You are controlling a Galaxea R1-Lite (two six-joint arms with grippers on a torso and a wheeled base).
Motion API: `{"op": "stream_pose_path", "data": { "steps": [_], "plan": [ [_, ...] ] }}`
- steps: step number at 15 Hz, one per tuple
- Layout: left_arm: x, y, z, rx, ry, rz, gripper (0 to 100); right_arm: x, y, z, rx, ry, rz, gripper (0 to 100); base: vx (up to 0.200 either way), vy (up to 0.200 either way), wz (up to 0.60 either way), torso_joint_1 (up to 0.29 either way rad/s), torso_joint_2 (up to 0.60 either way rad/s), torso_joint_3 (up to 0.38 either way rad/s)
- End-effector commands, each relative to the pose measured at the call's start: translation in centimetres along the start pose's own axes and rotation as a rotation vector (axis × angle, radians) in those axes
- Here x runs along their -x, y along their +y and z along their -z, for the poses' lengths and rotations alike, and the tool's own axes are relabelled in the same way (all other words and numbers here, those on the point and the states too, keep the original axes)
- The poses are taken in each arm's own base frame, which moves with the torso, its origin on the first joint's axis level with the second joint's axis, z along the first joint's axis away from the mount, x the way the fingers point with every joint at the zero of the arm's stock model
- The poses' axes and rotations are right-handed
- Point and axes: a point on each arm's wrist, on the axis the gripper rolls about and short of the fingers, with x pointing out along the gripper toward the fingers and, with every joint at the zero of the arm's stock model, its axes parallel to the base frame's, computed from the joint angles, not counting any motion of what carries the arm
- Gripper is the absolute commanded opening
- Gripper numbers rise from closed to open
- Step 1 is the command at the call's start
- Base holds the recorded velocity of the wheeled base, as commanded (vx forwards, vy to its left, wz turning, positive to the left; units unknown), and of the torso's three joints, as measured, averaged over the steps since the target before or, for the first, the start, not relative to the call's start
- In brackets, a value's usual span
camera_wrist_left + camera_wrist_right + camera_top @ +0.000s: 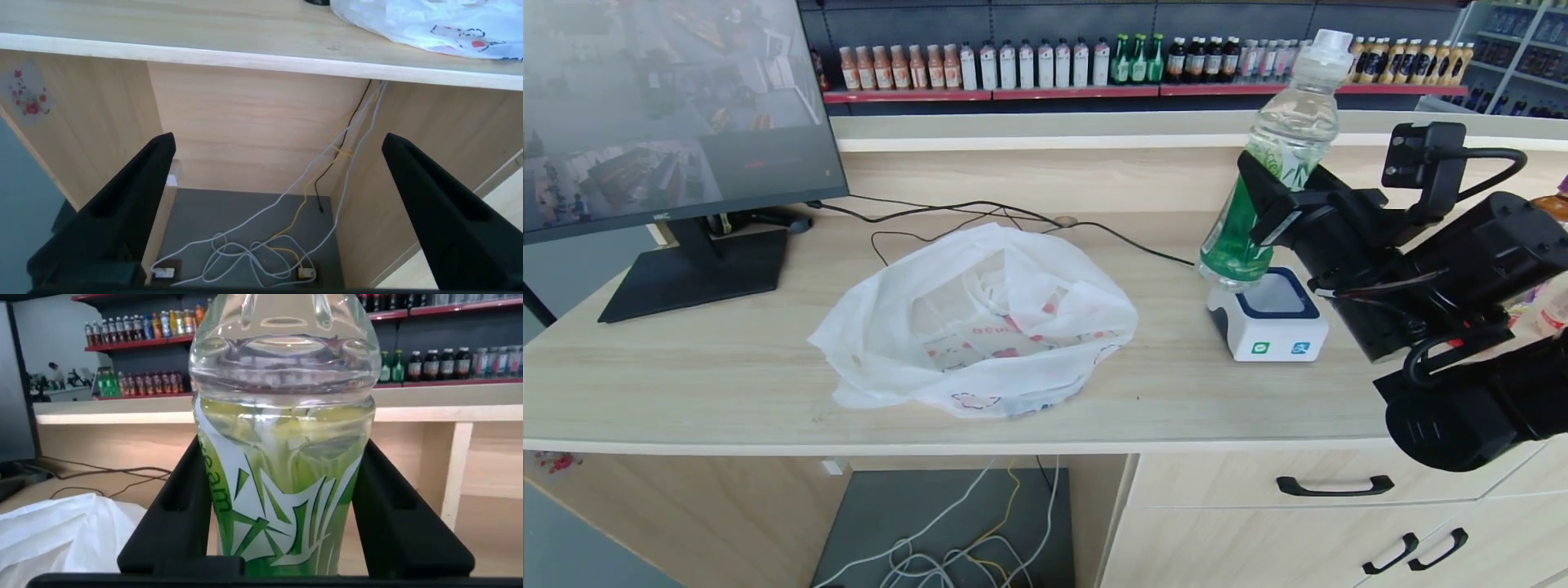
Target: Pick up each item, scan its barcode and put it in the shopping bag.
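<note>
Right gripper (1264,202) clamps the bottle (1292,131) over the scanner (1270,317), right of frame, seemingly presenting its barcode; left gripper (278,147) gapes wide, empty.

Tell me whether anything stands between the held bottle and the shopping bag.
Nothing visible does. The right gripper holds the bottle over the scanner, and the open shopping bag lies to its left with only bare counter between them. A black cable lies flat on the counter behind that stretch.
</note>
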Motion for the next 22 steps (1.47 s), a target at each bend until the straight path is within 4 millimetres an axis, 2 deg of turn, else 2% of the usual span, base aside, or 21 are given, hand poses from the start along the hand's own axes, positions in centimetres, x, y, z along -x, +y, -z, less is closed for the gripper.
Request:
{"op": "stream_pose_path", "data": {
  "steps": [1, 5, 10, 13, 18, 19, 22],
  "plan": [
    [0.0, 0.0, 0.0, 0.0, 0.0, 0.0, 100, 0.2, -0.1, -0.4, 0.001, -0.005, 0.003, 0, 0.0, 0.2, 0.0, 0.002, 0.0, 0.002],
    [0.0, 0.0, 0.0, 0.0, 0.0, -0.002, 100, 0.4, -0.1, -0.8, 0.0, -0.009, 0.003, 0, 0.0, 0.2, 0.0, 0.001, 0.0, 0.001],
    [0.0, 0.0, 0.0, 0.002, 0.0, 0.0, 100, 0.5, 0.1, -0.7, -0.006, -0.005, -0.005, 0, 0.0, 0.0, 0.0, 0.0, 0.0, 0.0],
    [0.0, 0.0, 0.0, 0.0, 0.0, 0.0, 100, 2.0, 0.9, -0.4, -0.01, 0.046, -0.044, 0, 0.0, 0.0, 0.0, 0.0, 0.0, 0.0],
    [0.0, 0.0, 0.0, 0.003, 0.0, 0.0, 100, 0.2, 4.9, 0.0, -0.007, -0.009, -0.155, 0, 0.0, 0.0, 0.0, 0.0, 0.0, 0.0],
    [0.0, 0.0, 0.0, 0.003, 0.0, -0.002, 100, -0.3, 7.0, 0.2, -0.027, 0.018, -0.198, 0, 0.0, 0.0, 0.0, 0.0, 0.0, 0.0],
    [0.0, 0.0, 0.0, 0.003, 0.0, 0.0, 100, -1.6, 8.4, 0.7, -0.018, 0.047, -0.226, 0, 0.0, 0.0, 0.0, 0.0, 0.0, 0.0]
  ]
}}
